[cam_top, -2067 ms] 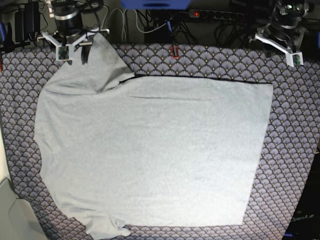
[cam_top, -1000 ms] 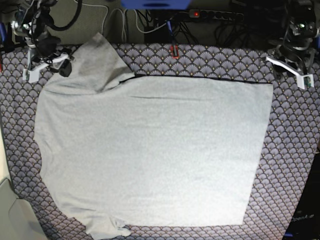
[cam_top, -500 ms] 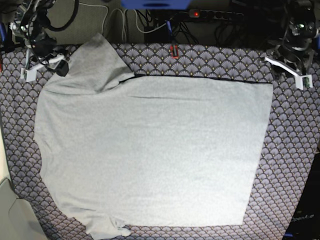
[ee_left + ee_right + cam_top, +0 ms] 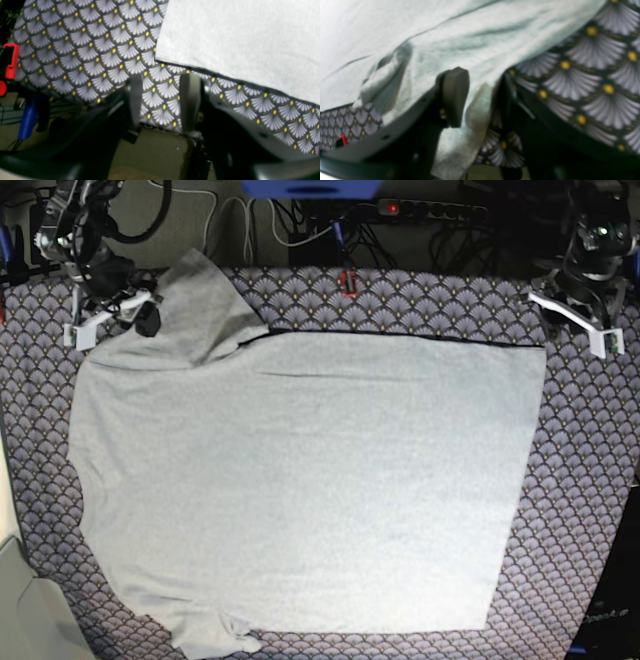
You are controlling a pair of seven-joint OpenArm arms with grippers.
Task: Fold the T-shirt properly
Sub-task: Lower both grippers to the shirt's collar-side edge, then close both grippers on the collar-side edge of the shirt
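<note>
The light grey T-shirt [image 4: 300,480] lies spread flat, plain side up, with one sleeve [image 4: 200,300] pointing to the far left corner. My right gripper [image 4: 115,320] sits at that sleeve's outer edge. In the right wrist view its jaws [image 4: 480,97] are open and straddle the T-shirt's [image 4: 445,37] hem, one pad [image 4: 455,95] above the fabric. My left gripper [image 4: 575,315] hovers at the far right. It is open and empty [image 4: 162,100] over the patterned cloth, just short of the T-shirt's corner [image 4: 160,56].
A purple-grey fan-scale cloth [image 4: 580,480] covers the table. Behind its back edge are a red clip [image 4: 349,282], a power strip [image 4: 430,208] and cables. A red clamp [image 4: 11,61] shows beside the left gripper. A pale object [image 4: 25,610] stands at the near left corner.
My right arm has shifted right and down onto the sleeve's edge, and its jaws are still open around the hem. The left arm has barely moved. The T-shirt lies as before.
</note>
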